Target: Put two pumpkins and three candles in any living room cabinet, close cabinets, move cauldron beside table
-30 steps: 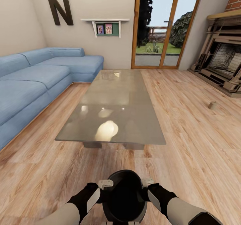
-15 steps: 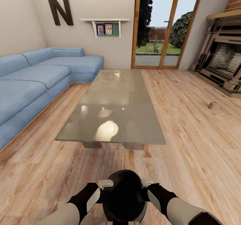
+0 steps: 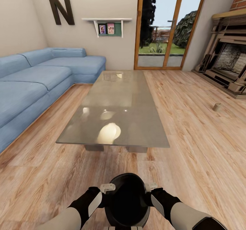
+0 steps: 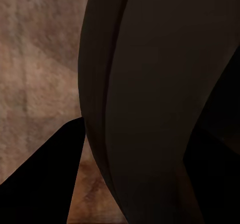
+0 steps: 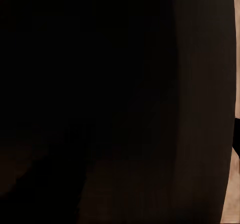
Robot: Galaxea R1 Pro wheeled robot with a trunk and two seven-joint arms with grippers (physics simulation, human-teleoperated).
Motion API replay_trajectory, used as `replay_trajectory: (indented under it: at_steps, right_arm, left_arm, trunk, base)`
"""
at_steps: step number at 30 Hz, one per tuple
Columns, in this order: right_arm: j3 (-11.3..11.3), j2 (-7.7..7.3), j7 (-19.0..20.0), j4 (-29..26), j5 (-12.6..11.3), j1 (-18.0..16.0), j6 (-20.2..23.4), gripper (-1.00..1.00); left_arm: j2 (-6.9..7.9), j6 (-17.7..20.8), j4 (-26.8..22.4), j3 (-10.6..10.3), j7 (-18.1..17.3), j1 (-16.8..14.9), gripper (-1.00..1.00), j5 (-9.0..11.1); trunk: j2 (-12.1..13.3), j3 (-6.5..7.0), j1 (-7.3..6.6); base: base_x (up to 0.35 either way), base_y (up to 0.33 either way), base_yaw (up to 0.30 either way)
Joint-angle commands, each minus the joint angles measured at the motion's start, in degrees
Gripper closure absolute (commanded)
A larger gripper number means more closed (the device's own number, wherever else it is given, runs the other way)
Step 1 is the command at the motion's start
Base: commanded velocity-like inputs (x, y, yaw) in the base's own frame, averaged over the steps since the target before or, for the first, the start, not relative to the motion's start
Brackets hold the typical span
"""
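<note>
Both grippers press on the cauldron [image 3: 125,200] from opposite sides, left gripper [image 3: 108,189] and right gripper [image 3: 149,187] at its rim, holding it above the floor [image 3: 191,148] just short of the table [image 3: 119,110]. A candle [image 3: 216,107] lies on the floor near the fireplace [image 3: 227,65].

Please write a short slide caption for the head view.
Both grippers hold the black cauldron before the glass table; one candle lies near the fireplace.
</note>
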Motion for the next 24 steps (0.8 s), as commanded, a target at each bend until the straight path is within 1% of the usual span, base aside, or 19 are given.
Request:
replay_trajectory:
  at_steps: [1,10,13,14,24]
  right_arm:
    - [0.4,-0.03,0.0,-0.1,-0.6,0.0,0.2,-1.0]
    - [0.4,-0.03,0.0,-0.1,-0.6,0.0,0.2,-1.0]
    - [0.4,-0.03,0.0,-0.1,-0.6,0.0,0.2,-1.0]
    - [0.4,-0.03,0.0,-0.1,-0.6,0.0,0.2,-1.0]
    - [0.4,-0.03,0.0,-0.1,-0.6,0.0,0.2,-1.0]
  left_arm:
    - [0.0,0.3,-0.2,-0.1,0.4,0.1,1.0,-0.8]
    - [0.0,0.3,-0.2,-0.1,0.4,0.1,1.0,-0.8]
    - [0.0,0.3,-0.2,0.2,0.4,0.1,1.0,-0.8]
    - [0.0,0.3,-0.1,0.6,0.4,0.1,-1.0,-0.8]
    - [0.0,0.3,-0.1,0.8,0.4,0.1,-1.0,-0.8]
  trunk:
    - [0.0,-0.05,0.01]
    - [0.0,-0.05,0.01]
    - [0.0,-0.05,0.01]
    - [0.0,-0.05,0.01]
    - [0.0,-0.05,0.01]
  base:
    - [0.0,0.0,0.0]
    - [0.0,0.0,0.0]
    - [0.0,0.0,0.0]
    - [0.0,0.0,0.0]
    - [0.0,0.0,0.0]
